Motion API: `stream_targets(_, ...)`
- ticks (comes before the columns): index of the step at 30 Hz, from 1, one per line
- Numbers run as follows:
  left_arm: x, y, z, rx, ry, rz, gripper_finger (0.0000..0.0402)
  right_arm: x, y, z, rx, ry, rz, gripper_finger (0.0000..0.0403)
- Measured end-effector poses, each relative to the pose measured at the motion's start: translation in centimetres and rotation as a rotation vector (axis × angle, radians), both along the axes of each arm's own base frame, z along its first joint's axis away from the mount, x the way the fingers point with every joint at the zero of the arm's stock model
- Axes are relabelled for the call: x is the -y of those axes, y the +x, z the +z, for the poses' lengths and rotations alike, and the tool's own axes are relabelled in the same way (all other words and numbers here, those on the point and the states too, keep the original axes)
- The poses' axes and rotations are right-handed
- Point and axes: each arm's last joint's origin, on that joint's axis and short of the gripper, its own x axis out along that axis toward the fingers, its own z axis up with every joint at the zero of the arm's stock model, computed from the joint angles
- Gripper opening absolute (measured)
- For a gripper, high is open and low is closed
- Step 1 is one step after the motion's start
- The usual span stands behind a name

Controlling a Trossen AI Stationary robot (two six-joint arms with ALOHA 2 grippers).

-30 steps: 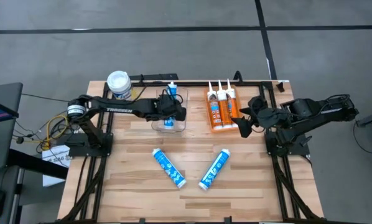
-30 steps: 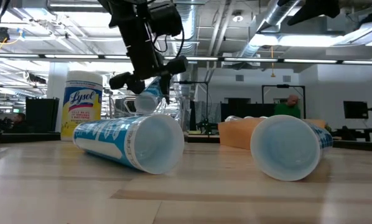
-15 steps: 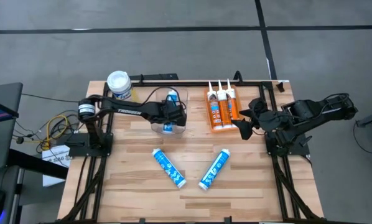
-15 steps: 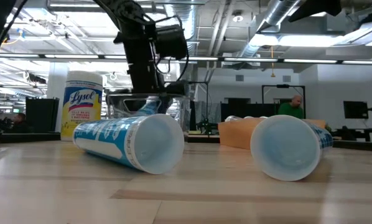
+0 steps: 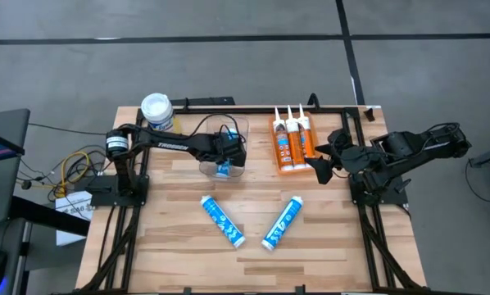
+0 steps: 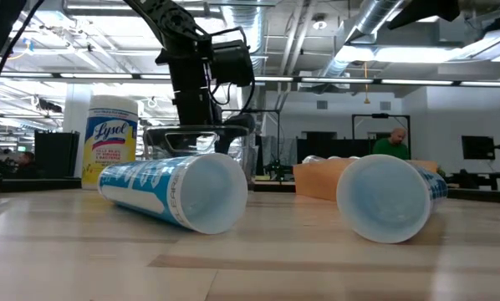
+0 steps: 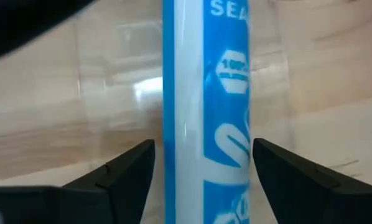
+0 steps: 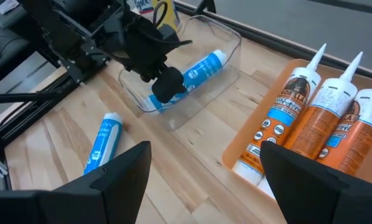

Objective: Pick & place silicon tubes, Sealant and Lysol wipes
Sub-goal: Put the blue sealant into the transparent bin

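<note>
The left gripper (image 5: 226, 157) is down inside the clear plastic bin (image 5: 239, 129), its fingers (image 7: 120, 171) spread apart on either side of a blue-and-white silicone tube (image 7: 204, 106) that lies on the bin floor directly between them, apparently no longer clamped. The right gripper (image 5: 321, 165) waits with fingers apart, just beside the orange tray (image 5: 275, 124) of three orange sealant cartridges (image 5: 292, 141).

The risk I see is on the way out: the jaws sit close to the tube, so a tilted lift could drag it or nudge the light bin across the wooden table (image 5: 171, 238).

The tube is a slim blue cylinder with white printing, lying at a slant in the bin. Two more blue-and-white tubes (image 5: 222, 220) (image 5: 281, 222) lie on the table nearer the front edge, well apart from the left gripper. The Lysol wipes (image 5: 156, 111), a white-lidded, yellow-labelled canister, stand upright behind the left arm, near the far corner.
</note>
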Motion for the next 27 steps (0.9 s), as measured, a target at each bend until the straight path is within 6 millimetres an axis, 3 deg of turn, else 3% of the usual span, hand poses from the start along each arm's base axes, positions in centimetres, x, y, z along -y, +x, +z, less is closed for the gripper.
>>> stream_targets(6, -0.4, 0.7, 1.8, 0.049, -0.027, -0.044, 0.0273, 0.0, 0.0, 0.0, -0.001, -0.001, 0.001, 0.0295)
stream_targets(8, -0.6, 1.0, 4.3, 0.092, -0.024, -0.071, 0.0273, 0.0, 0.0, 0.0, -0.002, -0.004, 0.003, 0.0295)
stream_targets(12, 0.3, 0.7, 11.3, 0.173, 0.06, -0.108, 0.0274, 0.0, 0.0, 0.0, -0.003, -0.006, 0.006, 0.0295)
stream_targets(15, 2.6, -0.4, 16.5, 0.259, 0.069, -0.115, 0.0275, 0.0, 0.0, 0.0, -0.011, -0.021, 0.019, 0.0295)
stream_targets(17, 4.7, -1.2, 18.5, 0.306, 0.032, -0.087, 0.0275, 0.0, 0.0, 0.0, -0.014, -0.025, 0.022, 0.0295)
stream_targets(20, 8.3, -1.6, 18.4, 0.297, -0.033, -0.043, 0.0275, 0.0, 0.0, 0.0, -0.025, -0.044, 0.038, 0.0295)
stream_targets(27, 15.6, -1.5, 13.5, 0.122, -0.155, 0.23, 0.0275, 0.0, 0.0, 0.0, -0.036, -0.064, 0.056, 0.0295)
